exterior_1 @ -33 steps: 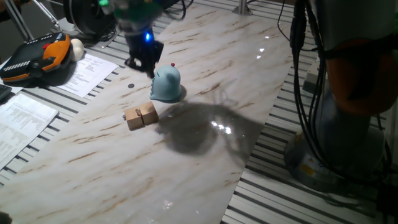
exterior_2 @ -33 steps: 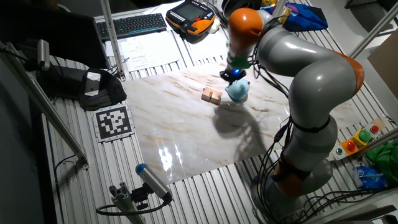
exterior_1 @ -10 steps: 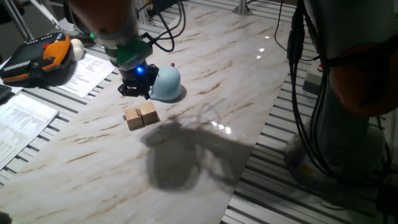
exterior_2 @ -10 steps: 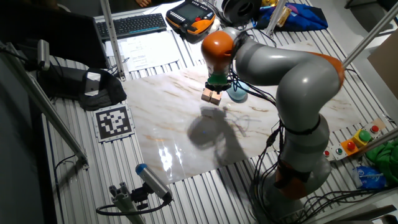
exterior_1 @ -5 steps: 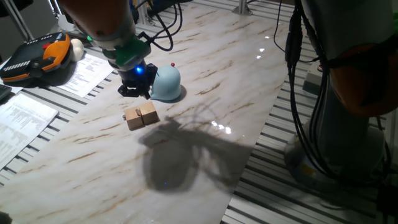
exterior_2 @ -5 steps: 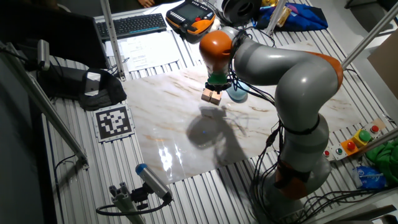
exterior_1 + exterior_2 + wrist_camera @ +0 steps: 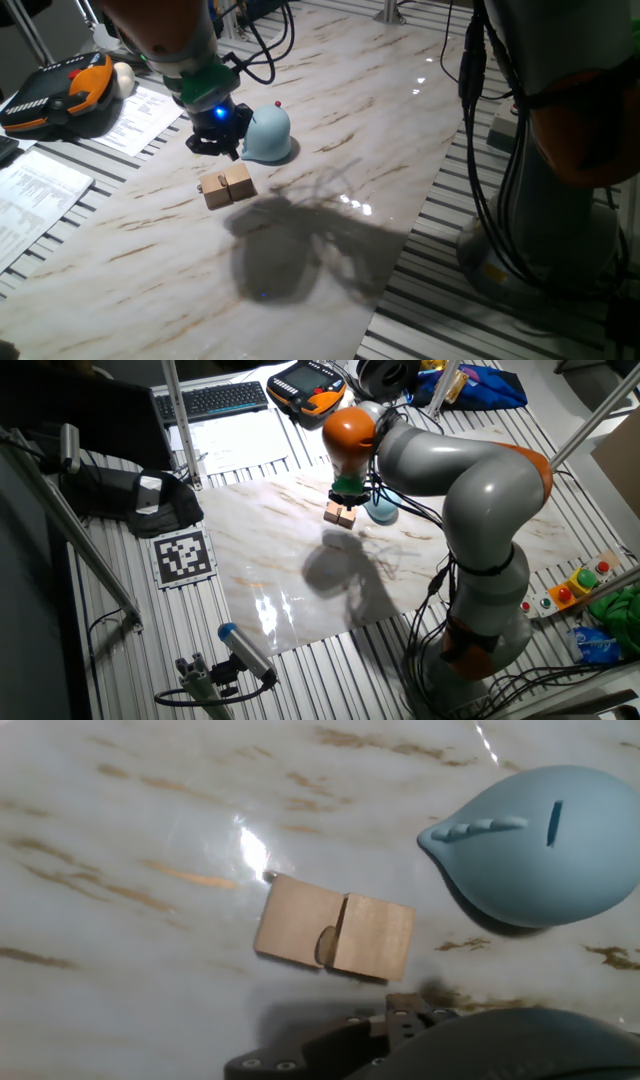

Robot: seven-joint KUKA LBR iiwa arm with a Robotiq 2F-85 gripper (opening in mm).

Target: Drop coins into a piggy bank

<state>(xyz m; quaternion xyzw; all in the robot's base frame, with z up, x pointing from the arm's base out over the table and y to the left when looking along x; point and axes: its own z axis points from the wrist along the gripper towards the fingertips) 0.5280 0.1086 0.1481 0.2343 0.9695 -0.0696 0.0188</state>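
Piggy bank, light blue plastic dome (image 7: 267, 134) with red knob, sits mid-desk on white marble slab (image 7: 330, 250), slot up for coins. Tan wooden cube pair (image 7: 226, 186) near it. Gripper (image 7: 213, 143) hovers just left of bank. Coins not discernible; fingers are shut.

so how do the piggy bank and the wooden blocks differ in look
The piggy bank is light blue, rounded and dome-like; the wooden blocks are tan and square-edged. The bank is one piece with a slot in its top; the blocks are two cubes pressed side by side. The bank is bigger than the pair. Both rest on the marble table, close together but apart.
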